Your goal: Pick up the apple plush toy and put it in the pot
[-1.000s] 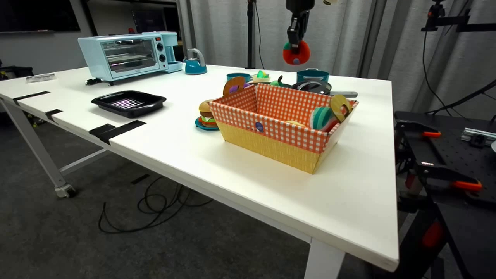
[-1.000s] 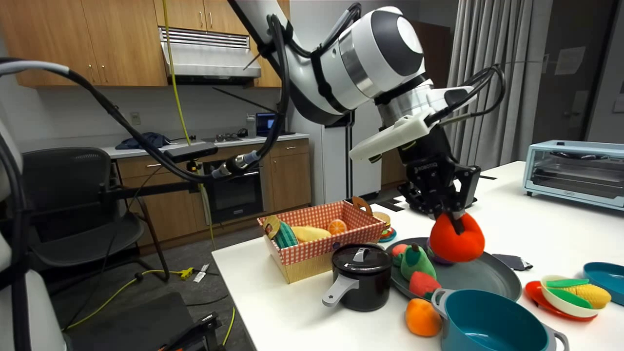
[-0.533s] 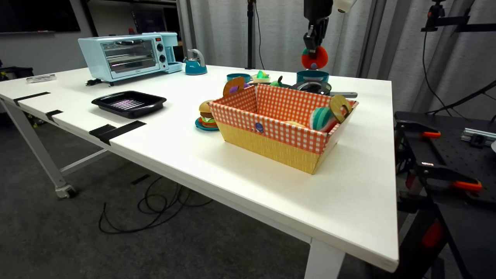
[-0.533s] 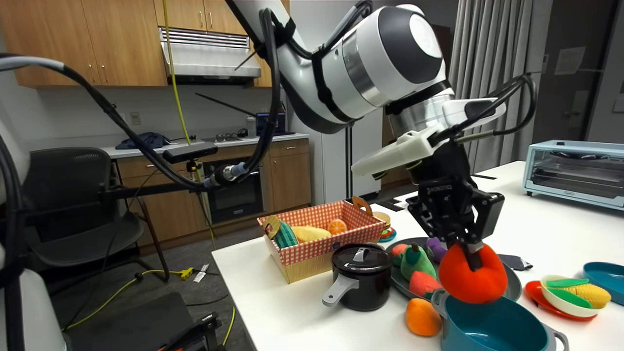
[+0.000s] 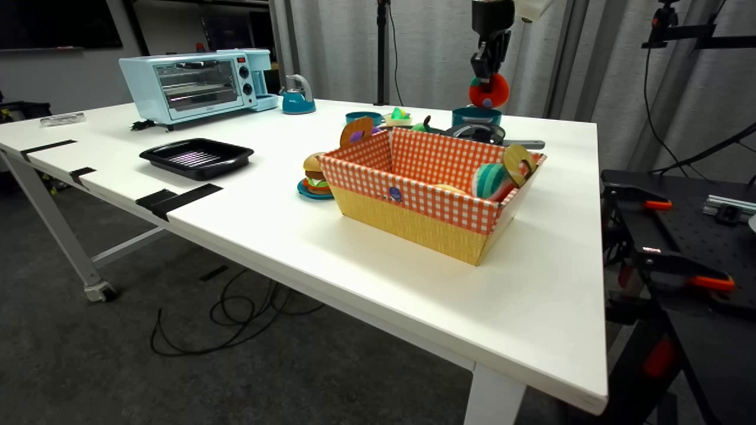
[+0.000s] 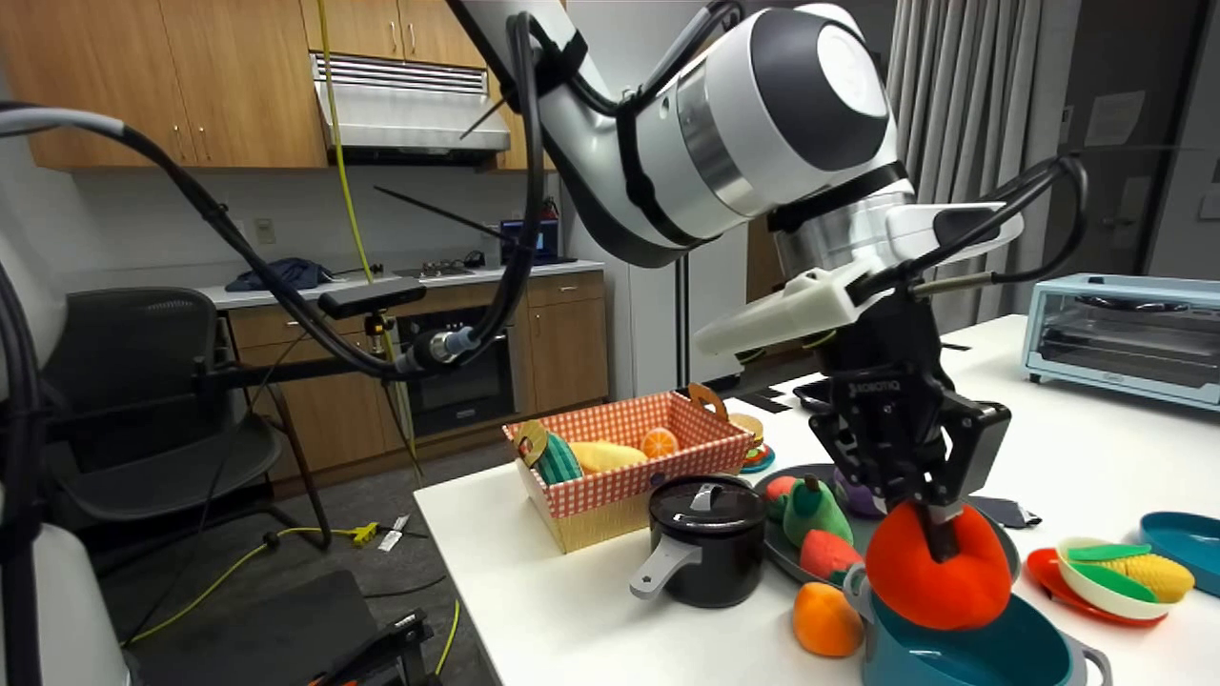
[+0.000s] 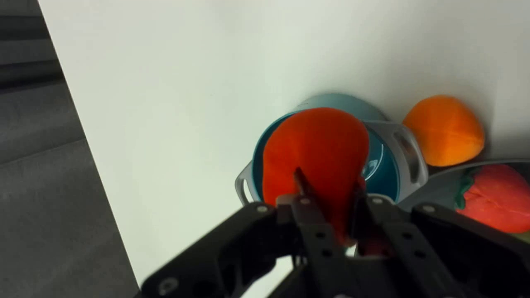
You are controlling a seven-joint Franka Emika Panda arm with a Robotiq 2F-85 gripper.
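My gripper (image 7: 329,180) is shut on the red apple plush toy (image 7: 316,138), with a dark finger pressed in on either side. The teal pot (image 7: 343,103) is below, its mouth largely covered by the toy in the wrist view. In an exterior view the apple toy (image 6: 910,581) hangs in front of the opening of the pot (image 6: 1034,634), hiding part of its far rim. Also in an exterior view, the toy (image 5: 497,91) appears just above the rim of the pot (image 5: 476,116). Whether toy and pot touch cannot be told.
An orange toy (image 6: 825,621) lies against the pot's handle side. Beside it are a grey plate (image 7: 439,186) with several toys and a black lidded pot (image 6: 710,543). The checkered basket (image 5: 413,203) stands further off. A white bowl (image 6: 1110,583) with toy corn sits nearby.
Held in the gripper, the apple toy has travelled from over the grey plate across to the teal pot and come lower. Movement over the last half second is smaller. Other objects stay put.
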